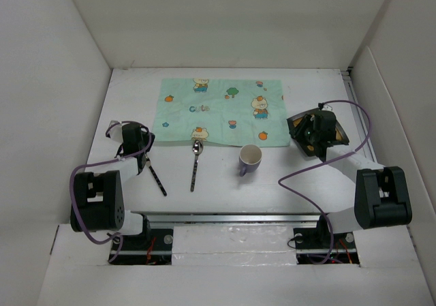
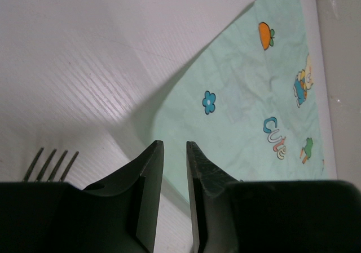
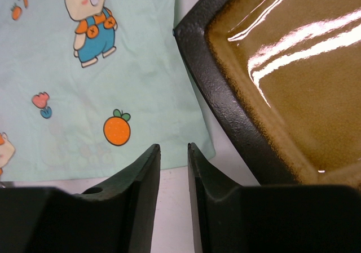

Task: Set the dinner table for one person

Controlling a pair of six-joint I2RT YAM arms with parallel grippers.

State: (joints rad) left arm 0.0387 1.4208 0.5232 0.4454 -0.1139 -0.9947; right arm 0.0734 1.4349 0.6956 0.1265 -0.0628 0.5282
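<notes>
The dinner table (image 1: 225,200) spreads broad and white, and a green bear-print placemat (image 1: 218,108) lies flat on its far half, so let's place everything from that mat.

The left gripper (image 2: 175,145) hovers off the mat's near left corner, above bare tabletop. Its wrist camera shows two dark fingers drawn almost together, just a thin slit between them and nothing in it. Beside those fingers, on the side away from the mat, the tines of a fork (image 2: 51,164) poke into view. From overhead, the fork lies on the table off the mat's near left corner, its dark handle slanting toward the arm bases.

Next along is a spoon (image 1: 195,161), pointing nearly straight out from the mat's near edge with its bowl toward the cloth. The bowl may just touch the mat, but from overhead I can't say for sure. Then comes a pale mug (image 1: 250,159) with a purple handle, upright and just clear of the mat's near edge, toward its right end.

At the mat's right edge, the right gripper (image 3: 174,147) hangs over a dark square plate (image 3: 282,84) with a glossy brown well. The plate's corner comes right up to the mat's right edge, and a wedge of white table opens between them nearer the arms. Those fingers tell the same story: nearly pressed together, a narrow gap, empty.
</notes>
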